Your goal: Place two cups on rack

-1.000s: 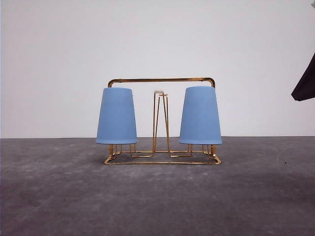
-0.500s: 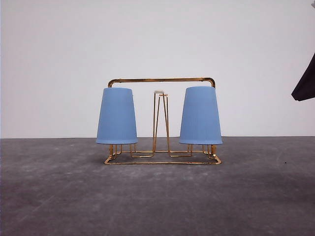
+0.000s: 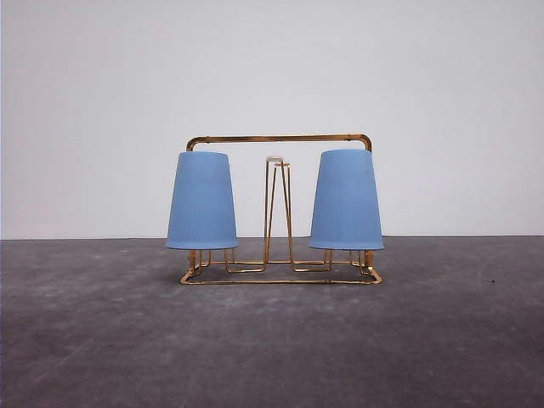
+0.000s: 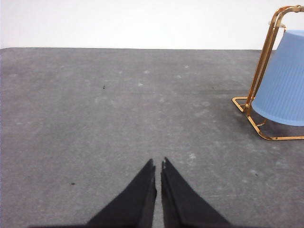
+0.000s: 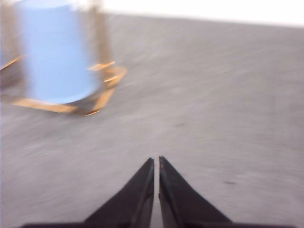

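Since the earlier frame, a dark arm part left the front view's right edge. Both cups, left (image 3: 201, 201) and right (image 3: 346, 200), sat inverted on the rack (image 3: 280, 138). With left end effector (image 4: 157, 171) and right end effector (image 5: 156, 166) clenched and empty, the sound finish was retreating wide of the rack.

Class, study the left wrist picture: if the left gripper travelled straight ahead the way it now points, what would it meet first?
Probably nothing: ahead of the left gripper lies bare table; the rack stands off to one side.
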Action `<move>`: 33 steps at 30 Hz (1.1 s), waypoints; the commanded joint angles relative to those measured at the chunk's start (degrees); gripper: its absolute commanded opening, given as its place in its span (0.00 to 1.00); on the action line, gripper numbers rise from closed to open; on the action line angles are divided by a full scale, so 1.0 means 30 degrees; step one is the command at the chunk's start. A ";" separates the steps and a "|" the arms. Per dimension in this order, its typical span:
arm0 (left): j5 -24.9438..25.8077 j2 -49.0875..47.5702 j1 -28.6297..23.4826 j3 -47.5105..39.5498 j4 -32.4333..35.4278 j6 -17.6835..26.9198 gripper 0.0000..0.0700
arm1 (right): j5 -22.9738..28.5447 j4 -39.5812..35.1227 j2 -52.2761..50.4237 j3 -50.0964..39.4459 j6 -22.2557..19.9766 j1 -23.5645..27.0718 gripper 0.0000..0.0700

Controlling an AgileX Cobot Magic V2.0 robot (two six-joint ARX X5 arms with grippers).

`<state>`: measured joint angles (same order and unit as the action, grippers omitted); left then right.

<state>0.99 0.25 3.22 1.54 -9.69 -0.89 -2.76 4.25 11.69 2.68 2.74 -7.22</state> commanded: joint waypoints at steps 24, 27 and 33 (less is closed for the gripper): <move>-0.0058 0.0007 0.0000 -0.0277 0.0187 0.0058 0.00 | 0.0073 0.1444 -0.3827 -0.0663 0.0577 0.2965 0.02; -0.0058 0.0007 0.0000 -0.0277 0.0194 0.0058 0.00 | 0.0073 0.1444 -0.3827 -0.0663 0.0570 0.2967 0.02; -0.0053 0.0007 0.0000 -0.0277 0.0189 0.0058 0.00 | 0.0073 0.1444 -0.3827 -0.0663 0.0573 0.2962 0.02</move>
<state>0.97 0.27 3.22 1.54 -9.66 -0.89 -2.76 9.15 0.14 0.80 3.88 1.56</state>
